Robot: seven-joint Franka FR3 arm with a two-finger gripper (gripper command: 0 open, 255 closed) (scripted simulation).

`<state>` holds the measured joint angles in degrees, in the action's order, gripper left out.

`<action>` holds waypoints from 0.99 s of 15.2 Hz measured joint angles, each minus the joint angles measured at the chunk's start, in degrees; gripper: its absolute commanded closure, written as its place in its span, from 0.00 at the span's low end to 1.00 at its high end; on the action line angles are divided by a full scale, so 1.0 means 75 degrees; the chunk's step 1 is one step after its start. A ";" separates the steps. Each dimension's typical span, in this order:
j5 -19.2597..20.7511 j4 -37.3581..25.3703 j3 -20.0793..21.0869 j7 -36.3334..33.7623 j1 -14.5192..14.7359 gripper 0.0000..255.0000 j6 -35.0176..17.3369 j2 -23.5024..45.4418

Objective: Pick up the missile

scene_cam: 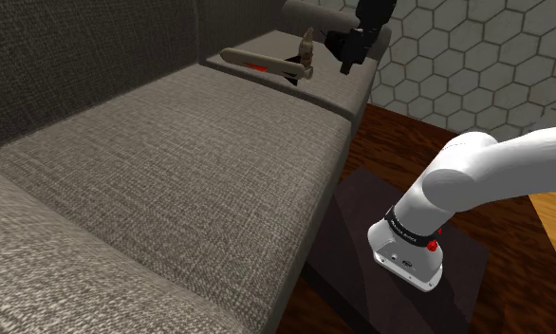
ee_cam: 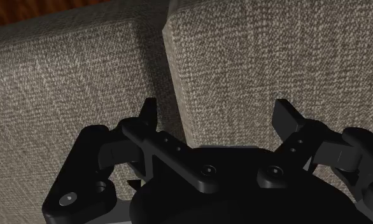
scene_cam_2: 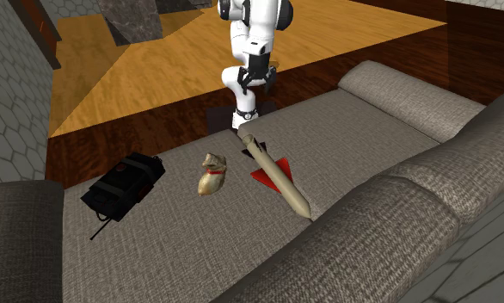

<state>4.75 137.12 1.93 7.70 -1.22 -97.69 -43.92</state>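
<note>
The missile [scene_cam: 262, 63] [scene_cam_2: 276, 170] is a long tan tube with red fins. It lies flat on the far seat cushion of a grey sofa [scene_cam: 200, 161], close to the backrest. My black gripper [ee_cam: 217, 111] is open, with nothing between its fingers. In the wrist view it looks down on the seam between two cushions, well above the fabric. In the shoulder view the gripper [scene_cam: 372, 19] hangs at the top edge, to the right of the missile and apart from it.
A small tan figurine [scene_cam: 306, 52] [scene_cam_2: 212, 176] stands beside the missile. A flat black device [scene_cam: 347, 49] [scene_cam_2: 121, 187] lies further toward the sofa's front edge. Armrests close both sofa ends. The stand [scene_cam: 409, 256] sits on the wood floor.
</note>
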 measured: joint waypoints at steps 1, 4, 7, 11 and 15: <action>0.0000 0.0000 0.0000 0.0000 0.0000 0.00 0.0000 0.0000; 0.0023 -0.0396 -0.0101 0.0184 0.0005 0.00 -0.0211 0.0697; 0.0053 -0.0944 -0.0265 0.0485 0.0007 0.00 -0.0467 0.1638; 0.0023 -0.1995 -0.0423 0.0872 0.0031 0.00 -0.0689 0.3097; -0.0065 -0.3104 -0.0515 0.1235 0.0058 0.00 -0.0690 0.4408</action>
<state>4.26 113.84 -1.93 16.96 -0.78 -102.86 -10.86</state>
